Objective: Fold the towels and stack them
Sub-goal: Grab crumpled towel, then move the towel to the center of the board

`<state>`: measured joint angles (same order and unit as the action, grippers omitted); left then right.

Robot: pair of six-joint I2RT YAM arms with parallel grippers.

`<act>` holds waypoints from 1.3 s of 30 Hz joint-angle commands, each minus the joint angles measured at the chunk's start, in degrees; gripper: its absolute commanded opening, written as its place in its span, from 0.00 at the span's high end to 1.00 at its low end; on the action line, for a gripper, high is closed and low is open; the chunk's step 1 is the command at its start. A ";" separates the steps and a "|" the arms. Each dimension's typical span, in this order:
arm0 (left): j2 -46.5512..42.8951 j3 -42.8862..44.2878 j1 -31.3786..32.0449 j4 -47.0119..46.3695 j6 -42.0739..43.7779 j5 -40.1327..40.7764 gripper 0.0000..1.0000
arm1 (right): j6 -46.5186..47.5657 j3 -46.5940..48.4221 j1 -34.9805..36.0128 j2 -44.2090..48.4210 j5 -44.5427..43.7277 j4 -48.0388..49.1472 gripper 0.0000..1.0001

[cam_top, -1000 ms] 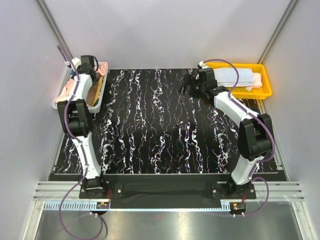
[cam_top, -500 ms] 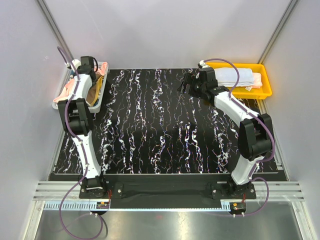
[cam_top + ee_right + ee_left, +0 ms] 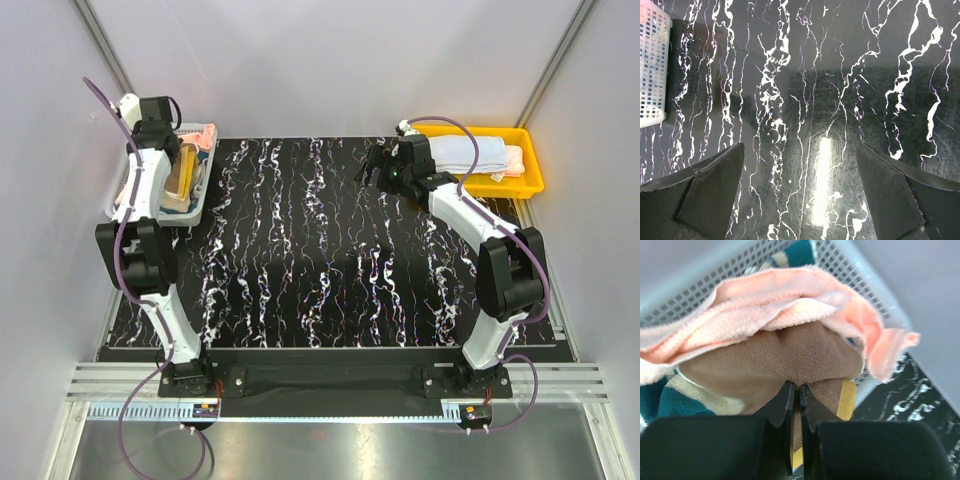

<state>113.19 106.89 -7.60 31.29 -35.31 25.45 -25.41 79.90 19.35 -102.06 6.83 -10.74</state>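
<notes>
Step in hand: pick-up. The left gripper (image 3: pixel 796 390) is pinched shut on a fold of the brown towel (image 3: pixel 790 352), above the white mesh basket (image 3: pixel 867 277), under the pink towel (image 3: pixel 790 300). The right gripper (image 3: pixel 800 185) gapes wide, empty, well apart from the basket. Next, judged: lift the towel clear of the basket and spread it on the black marbled mat (image 3: pixel 320 260) beside it. Pale walls enclose the bench.

The brown towel (image 3: pixel 805 352) vanishes between the left jaws, its lower part behind them and its top under the pink towel (image 3: pixel 765 305); the teal-and-cream towel (image 3: pixel 665 402) shows only as scraps, cut by the left edge. From above, those jaws are hidden under the wrist over the mesh basket (image 3: pixel 200 190), and the right arm covers the left end of the yellow tray (image 3: pixel 515 187). The right wrist view cuts off the basket at its left edge and the right jaws at the bottom.
</notes>
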 commanded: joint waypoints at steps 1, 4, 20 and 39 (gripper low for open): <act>-6.74 -0.98 0.91 -7.29 2.00 -1.19 1.00 | 0.18 0.79 0.60 0.55 0.64 2.57 0.01; -5.96 1.11 0.65 -5.19 1.91 -1.72 0.98 | 0.45 0.79 0.77 0.20 0.73 2.31 0.01; -7.28 -3.61 0.74 -9.48 0.86 -12.52 0.92 | 0.62 1.31 1.04 -0.51 -0.15 1.51 0.01; -21.86 -14.77 0.92 -30.66 -2.83 -14.74 1.00 | 0.98 2.02 2.00 -1.56 -0.59 1.16 0.01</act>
<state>95.77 93.12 -6.85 10.94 -36.58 10.04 -25.32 79.92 20.49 -103.28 6.72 -10.57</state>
